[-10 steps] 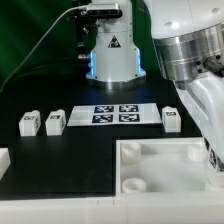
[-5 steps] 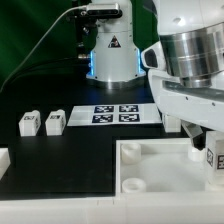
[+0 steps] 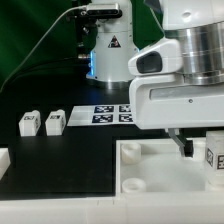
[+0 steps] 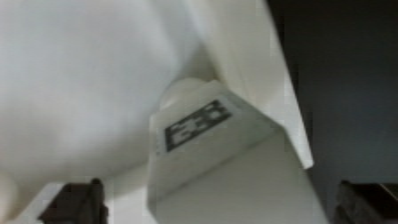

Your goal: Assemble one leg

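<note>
Gripper [image 4: 217, 200] jaws apart astride leg [image 4: 199, 125]. Centre, drop lower, clamp flat sides squarely before turning to screw it in.

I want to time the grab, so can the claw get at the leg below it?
Probably yes: the wrist view shows the leg between the fingertips of the open claw, nothing covering it, though a white part crowds one side.
</note>
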Robot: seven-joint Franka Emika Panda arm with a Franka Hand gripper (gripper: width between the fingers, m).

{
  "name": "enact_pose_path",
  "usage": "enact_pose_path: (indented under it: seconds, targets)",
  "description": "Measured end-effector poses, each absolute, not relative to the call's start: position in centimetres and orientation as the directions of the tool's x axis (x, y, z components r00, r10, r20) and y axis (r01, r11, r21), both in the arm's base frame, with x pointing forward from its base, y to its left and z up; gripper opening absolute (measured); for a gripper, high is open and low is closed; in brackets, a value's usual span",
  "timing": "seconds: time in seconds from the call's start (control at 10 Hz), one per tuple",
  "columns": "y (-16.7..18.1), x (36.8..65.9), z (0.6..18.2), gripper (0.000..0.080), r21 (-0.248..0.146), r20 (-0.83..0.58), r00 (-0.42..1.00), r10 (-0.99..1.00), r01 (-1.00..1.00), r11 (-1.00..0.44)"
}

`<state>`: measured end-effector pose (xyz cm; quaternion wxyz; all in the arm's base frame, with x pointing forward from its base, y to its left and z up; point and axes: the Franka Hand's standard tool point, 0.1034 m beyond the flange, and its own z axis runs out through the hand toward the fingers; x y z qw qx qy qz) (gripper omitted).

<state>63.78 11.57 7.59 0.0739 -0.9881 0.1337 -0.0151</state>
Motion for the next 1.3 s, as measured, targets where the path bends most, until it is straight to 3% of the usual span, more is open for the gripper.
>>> enact_pose_path:
  seconds: [0.1,0.3,0.5,0.6,0.7,0.8,1.0,1.3]
  targets:
    - [12.3,63.8,7.7,0.0649,-0.092,0.051,0.997,-0.049,-0.044,-0.995]
    - [12.4,63.6,7.4,0.0649,-0.087,0.052,0.999,0.016,0.021,-0.996]
    - [12.4,63.6,7.3,0.0416,-0.088,0.049,0.999,-0.010,-0.005,-0.996]
    - [12.4,63.6,7.3,0.0416,-0.099,0.036,0.992,-0.123,-0.119,-0.988]
    - [12.1,63.6,7.2,0.0306,-0.105,0.025,0.976,-0.218,-0.215,-0.971]
    - [11.8,63.7,7.2,0.0305,-0.125,-0.002,0.924,-0.383,-0.380,-0.917]
    - [11.6,63.6,7.1,0.0304,-0.123,-0.049,0.751,-0.659,-0.659,-0.742]
    - [11.3,63.6,7.0,0.0303,-0.092,-0.143,0.299,-0.944,-0.953,-0.288]
